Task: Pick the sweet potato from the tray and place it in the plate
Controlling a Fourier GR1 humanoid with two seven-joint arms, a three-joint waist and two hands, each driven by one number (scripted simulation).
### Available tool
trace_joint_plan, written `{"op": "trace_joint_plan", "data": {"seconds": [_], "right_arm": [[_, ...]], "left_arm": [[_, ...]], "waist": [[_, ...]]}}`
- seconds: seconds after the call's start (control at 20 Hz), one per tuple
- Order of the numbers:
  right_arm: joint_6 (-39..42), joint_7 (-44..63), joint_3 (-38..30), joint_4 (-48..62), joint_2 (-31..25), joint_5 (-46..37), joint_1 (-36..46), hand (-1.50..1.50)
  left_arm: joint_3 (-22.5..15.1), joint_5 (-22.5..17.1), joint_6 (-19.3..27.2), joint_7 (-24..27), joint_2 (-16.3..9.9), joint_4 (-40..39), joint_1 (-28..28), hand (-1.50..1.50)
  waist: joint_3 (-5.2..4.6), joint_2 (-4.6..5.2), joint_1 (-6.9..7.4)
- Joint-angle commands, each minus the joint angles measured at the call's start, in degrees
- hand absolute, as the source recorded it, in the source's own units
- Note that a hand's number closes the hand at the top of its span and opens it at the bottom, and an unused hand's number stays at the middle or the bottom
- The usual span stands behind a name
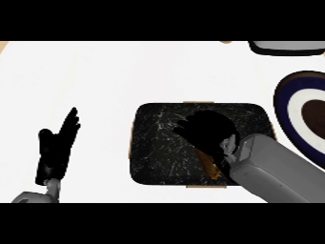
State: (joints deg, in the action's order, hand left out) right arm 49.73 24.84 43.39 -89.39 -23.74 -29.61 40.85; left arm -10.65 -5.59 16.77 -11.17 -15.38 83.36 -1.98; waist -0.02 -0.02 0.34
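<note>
Head view, right hand: the right hand [208, 129] is over the middle of the tray [154, 164], fingers bent downward above the sweet potato; whether they have closed on it cannot be told, since the hand hides the contact.
Head view, left hand: the left hand [55, 150] rests at the view's left, fingers straight and relaxed, holding nothing, well apart from the tray.
Head view, sweet potato: only an orange-brown sliver of the sweet potato [210, 166] shows, lying in the tray's right half, beneath the right hand and beside the grey forearm.
Head view, tray: dark, speckled, with a dark edge and short tan pieces jutting out at the middle of its sides, sitting on the white counter [87, 76].
Head view, plate: the plate [291, 102], ringed blue and white with a dark centre, lies just right of the tray, partly cut by the view's edge.
Handling, judged: the sweet potato is likely stiff, fairly heavy for its size, not fragile, and tapered, so it could roll or pivot; the thick middle looks the best hold.
Edges and room, judged: the lift must clear the tray's rim, then the plate's rim; the path rightward is short. A grey object [289, 46] stands at the far right, away from that path.
</note>
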Motion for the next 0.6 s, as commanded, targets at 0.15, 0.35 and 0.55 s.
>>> {"op": "trace_joint_plan", "data": {"seconds": [0.15, 0.35, 0.55], "right_arm": [[4.02, -3.27, -2.14, 2.18, 3.63, -6.74, -2.41, -1.50], [7.13, -5.18, -4.13, 1.44, 3.10, -8.60, -2.70, -1.50], [2.82, -8.24, -2.78, 3.20, 3.54, -14.23, -6.21, -1.50]], "left_arm": [[2.04, 1.82, -1.17, -0.87, 1.10, -1.10, -1.43, 0.00], [5.30, -0.37, -4.36, 1.68, 0.27, -2.40, -0.56, 0.00], [2.69, 3.19, -2.25, -0.16, 2.28, 2.69, 1.92, 0.00]], "waist": [[0.02, 0.04, -0.13], [0.01, 0.00, -0.18], [0.03, 0.00, -0.08]]}}
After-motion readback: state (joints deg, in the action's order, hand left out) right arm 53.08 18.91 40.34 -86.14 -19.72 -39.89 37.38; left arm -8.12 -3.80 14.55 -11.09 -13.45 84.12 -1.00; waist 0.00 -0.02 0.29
